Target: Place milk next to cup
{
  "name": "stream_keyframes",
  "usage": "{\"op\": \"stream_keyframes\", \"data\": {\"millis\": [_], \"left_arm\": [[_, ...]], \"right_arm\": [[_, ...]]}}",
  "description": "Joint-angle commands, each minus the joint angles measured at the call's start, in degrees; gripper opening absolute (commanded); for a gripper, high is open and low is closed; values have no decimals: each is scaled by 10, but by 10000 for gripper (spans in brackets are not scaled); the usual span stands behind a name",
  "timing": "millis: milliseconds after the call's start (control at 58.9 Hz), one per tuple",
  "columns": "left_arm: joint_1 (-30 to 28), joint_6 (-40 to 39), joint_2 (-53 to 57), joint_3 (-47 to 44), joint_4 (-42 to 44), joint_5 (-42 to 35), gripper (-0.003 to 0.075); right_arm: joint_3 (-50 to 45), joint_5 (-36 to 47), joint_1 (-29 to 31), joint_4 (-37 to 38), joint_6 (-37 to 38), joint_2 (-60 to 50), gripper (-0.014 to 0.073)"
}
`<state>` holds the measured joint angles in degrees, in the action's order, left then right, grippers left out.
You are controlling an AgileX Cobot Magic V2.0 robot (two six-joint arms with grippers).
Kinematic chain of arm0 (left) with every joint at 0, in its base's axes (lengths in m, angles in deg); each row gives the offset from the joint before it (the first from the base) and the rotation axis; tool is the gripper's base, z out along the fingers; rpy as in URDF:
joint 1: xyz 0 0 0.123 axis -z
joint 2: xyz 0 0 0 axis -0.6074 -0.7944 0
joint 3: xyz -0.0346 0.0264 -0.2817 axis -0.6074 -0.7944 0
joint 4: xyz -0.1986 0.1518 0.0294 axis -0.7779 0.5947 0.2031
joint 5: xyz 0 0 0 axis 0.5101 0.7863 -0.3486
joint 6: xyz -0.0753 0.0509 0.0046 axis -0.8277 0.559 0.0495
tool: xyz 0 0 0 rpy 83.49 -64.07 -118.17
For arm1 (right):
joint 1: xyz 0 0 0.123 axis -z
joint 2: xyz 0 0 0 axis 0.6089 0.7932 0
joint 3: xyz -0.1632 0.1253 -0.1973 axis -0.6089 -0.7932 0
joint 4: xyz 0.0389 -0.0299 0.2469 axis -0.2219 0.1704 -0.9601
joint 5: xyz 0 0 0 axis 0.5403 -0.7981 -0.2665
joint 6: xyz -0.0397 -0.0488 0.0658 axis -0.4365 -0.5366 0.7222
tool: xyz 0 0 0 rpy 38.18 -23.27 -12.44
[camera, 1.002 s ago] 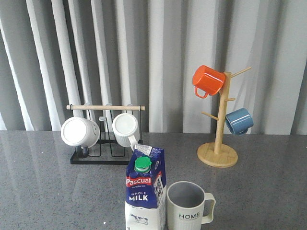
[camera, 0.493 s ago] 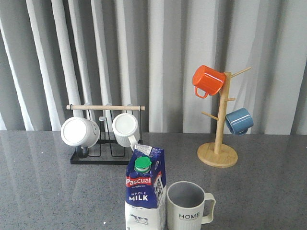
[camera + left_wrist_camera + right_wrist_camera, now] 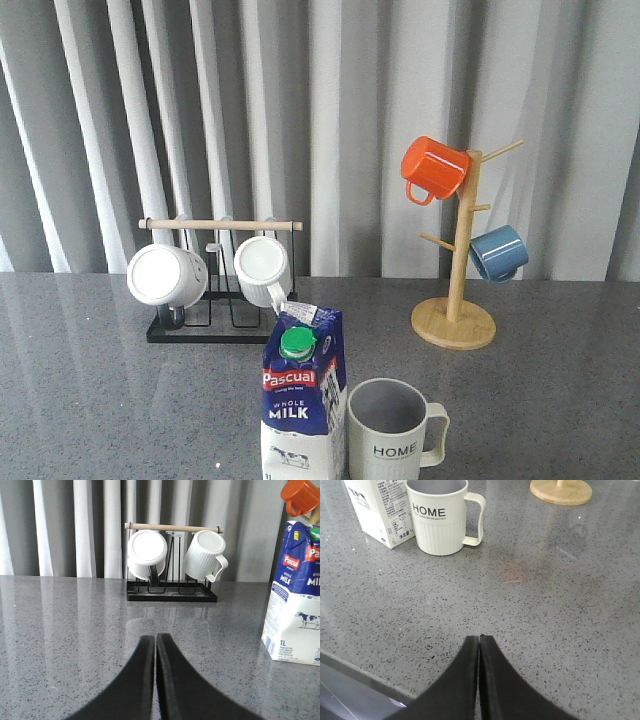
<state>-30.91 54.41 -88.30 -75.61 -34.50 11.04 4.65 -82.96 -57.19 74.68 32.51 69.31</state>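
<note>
Now: milk (image 3: 303, 400) upright beside cup (image 3: 390, 432), near front edge | we judge placement done | left gripper (image 3: 154, 645), right gripper (image 3: 479, 647) closed, empty | next: stay clear

On the milk (image 3: 303, 400) carton, "Pascual" is printed in white on a red band, with "WHOLE MILK" in white on the blue panel beneath it. In the left wrist view, "1L" is read near the carton's base (image 3: 293, 597), and smaller print there cannot be made out. "HOME" is printed in black on the cup (image 3: 441, 516), standing at the carton's 3 o'clock.
</note>
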Motion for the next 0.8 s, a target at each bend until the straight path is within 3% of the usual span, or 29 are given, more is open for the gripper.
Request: {"op": "stream_keyframes", "data": {"millis": [0, 323, 527, 781], "left_arm": [[-2, 0, 6, 11, -6, -43, -6], [-2, 0, 6, 11, -6, -43, -6], [-2, 0, 6, 11, -6, -43, -6], [-2, 0, 6, 11, -6, -43, -6]], "right_arm": [[10, 42, -1, 9, 0, 5, -6], [-88, 213, 10, 72, 26, -24, -6], [-174, 281, 122, 71, 133, -94, -6], [-240, 335, 194, 38, 133, -178, -6]]}}
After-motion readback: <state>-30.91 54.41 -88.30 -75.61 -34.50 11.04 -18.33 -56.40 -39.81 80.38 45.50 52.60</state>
